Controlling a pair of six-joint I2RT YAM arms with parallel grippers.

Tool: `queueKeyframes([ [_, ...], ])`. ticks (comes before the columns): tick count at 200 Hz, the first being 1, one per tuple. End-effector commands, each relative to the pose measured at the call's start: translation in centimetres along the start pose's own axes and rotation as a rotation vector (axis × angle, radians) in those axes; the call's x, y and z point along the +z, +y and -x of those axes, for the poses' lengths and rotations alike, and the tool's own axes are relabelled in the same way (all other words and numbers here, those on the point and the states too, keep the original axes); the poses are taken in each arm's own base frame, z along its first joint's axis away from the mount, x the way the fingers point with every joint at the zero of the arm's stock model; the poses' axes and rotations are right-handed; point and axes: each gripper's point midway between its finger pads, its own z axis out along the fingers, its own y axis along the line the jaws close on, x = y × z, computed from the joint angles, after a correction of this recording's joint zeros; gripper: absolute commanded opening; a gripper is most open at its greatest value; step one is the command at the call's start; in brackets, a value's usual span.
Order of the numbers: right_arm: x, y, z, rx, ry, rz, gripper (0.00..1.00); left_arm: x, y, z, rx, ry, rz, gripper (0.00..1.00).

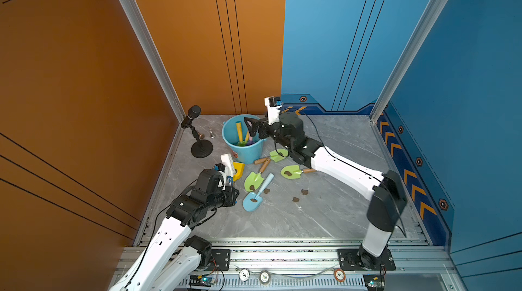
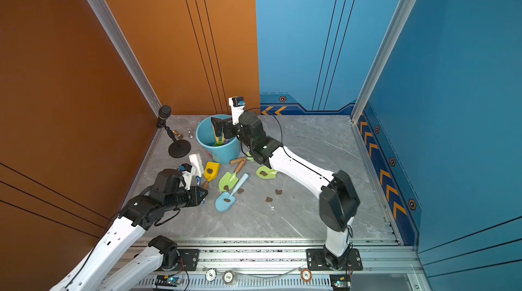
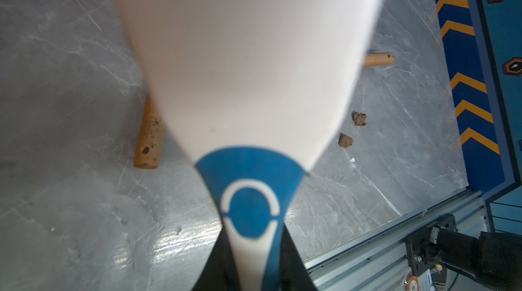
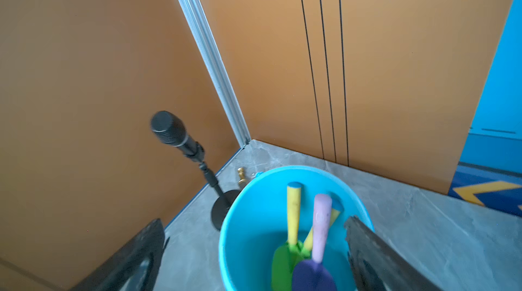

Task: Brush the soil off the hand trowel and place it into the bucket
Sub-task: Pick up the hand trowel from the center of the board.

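A black microphone (image 1: 194, 112) stands in the far left corner of the surface (image 1: 324, 213), a gold chess piece (image 1: 201, 136) and a silver chess piece (image 1: 212, 133) beside it.

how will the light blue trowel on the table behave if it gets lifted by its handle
The light blue trowel looks like one-piece moulded plastic, so it is probably stiff and light. The soil lump sits loose on its blade and would likely slide off once tilted. Its smooth round handle may slip or twist when squeezed.
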Motion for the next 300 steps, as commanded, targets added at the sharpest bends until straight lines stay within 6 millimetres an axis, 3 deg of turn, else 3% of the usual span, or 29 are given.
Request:
queueKeyframes([
  [1, -4.6, -0.3, -9.2, 0.177, 0.298, -0.041, 1.0, -1.7, -1.7, 2.3, 0.064, -0.047, -0.04, 0.0],
  [31, -10.6, 1.8, -14.7, 0.287, 0.383, -0.05, 0.99, -1.7, -2.2, 3.4, 0.072, -0.042, -0.035, 0.0],
  [53, -13.6, 2.9, -18.3, 0.414, 0.388, -0.05, 1.0, -1.5, -2.5, 3.8, 0.069, -0.035, -0.04, 0.0],
  [65, -14.4, 4.1, -18.0, 0.431, 0.335, 0.017, 1.0, -1.4, -2.7, 4.0, 0.067, -0.036, -0.047, 0.0],
  [74, -15.0, 3.6, -17.3, 0.435, 0.306, 0.006, 1.0, -1.3, -2.8, 4.0, 0.068, -0.034, -0.052, 0.0],
  [94, -16.4, 1.1, -16.8, 0.455, 0.281, -0.111, 1.0, -1.2, -3.2, 4.2, 0.07, -0.027, -0.068, 0.0],
  [107, -16.3, -0.3, -17.3, 0.493, 0.262, -0.126, 0.86, -1.0, -3.4, 4.3, 0.073, -0.021, -0.077, 0.0],
  [119, -16.4, -3.7, -18.6, 0.514, 0.288, -0.281, 0.8, -0.8, -3.7, 4.4, 0.079, -0.018, -0.084, 0.0],
  [128, -16.6, -6.0, -19.0, 0.491, 0.323, -0.383, 0.85, -0.6, -4.0, 4.2, 0.088, -0.005, -0.098, 0.0],
  [136, -16.5, -7.4, -19.3, 0.43, 0.359, -0.437, 1.0, -0.3, -4.6, 4.1, 0.104, 0.014, -0.127, 0.0],
  [151, -17.2, -10.5, -19.3, 0.374, 0.399, -0.6, 1.0, 0.4, -6.0, 3.4, 0.134, 0.07, -0.184, 0.0],
  [161, -17.4, -12.4, -19.0, 0.375, 0.383, -0.672, 0.94, 0.8, -7.0, 2.9, 0.177, 0.103, -0.208, 0.0],
  [203, -17.0, -20.1, -20.3, 0.598, 0.27, -0.815, 0.9, 2.4, -12.1, -0.1, 0.481, 0.21, -0.271, 0.0],
  [234, -15.5, -22.4, -20.8, 0.64, 0.266, -0.833, 0.89, 3.8, -15.0, -1.4, 0.592, 0.283, -0.312, 0.0],
  [265, -14.6, -24.1, -22.0, 0.689, 0.274, -0.88, 0.8, 5.6, -15.3, -2.7, 0.633, 0.35, -0.306, 0.0],
  [300, -14.1, -25.7, -23.2, 0.734, 0.249, -0.948, 0.79, 6.3, -15.7, -3.5, 0.67, 0.373, -0.303, 0.0],
])
